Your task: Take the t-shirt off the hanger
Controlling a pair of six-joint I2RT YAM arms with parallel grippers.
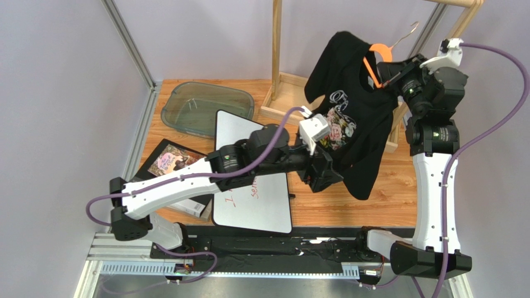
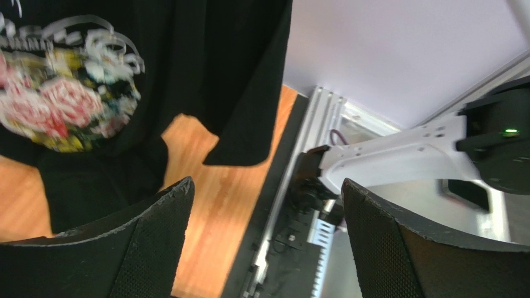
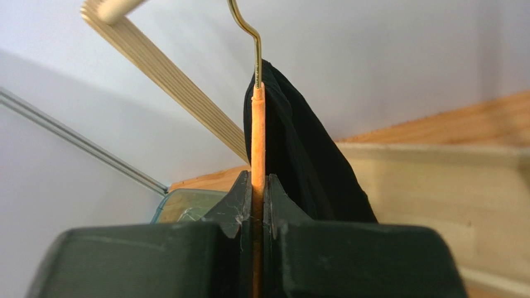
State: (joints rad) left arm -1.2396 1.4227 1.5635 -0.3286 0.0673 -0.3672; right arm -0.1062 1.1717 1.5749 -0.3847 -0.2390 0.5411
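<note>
The black t-shirt [image 1: 351,93] with its rose print hangs in the air on the orange hanger [image 1: 381,53], one hanger arm bare beside the collar. My right gripper [image 1: 387,73] is shut on that bare orange arm. In the right wrist view the hanger [image 3: 257,136] runs up between the closed jaws of the right gripper [image 3: 257,181], with the t-shirt [image 3: 298,149] draped to its right. My left gripper [image 1: 323,175] is held up in the air by the shirt's hem. In the left wrist view the left gripper [image 2: 266,186] stands open and holds nothing, with the t-shirt [image 2: 205,62] hanging beyond its fingers.
A pale wooden rack [image 1: 276,49] rises at the back, its base [image 1: 289,93] on the table. A glass dish [image 1: 208,107] lies at back left, a whiteboard [image 1: 252,202] under the left arm, and a book [image 1: 169,159] to its left.
</note>
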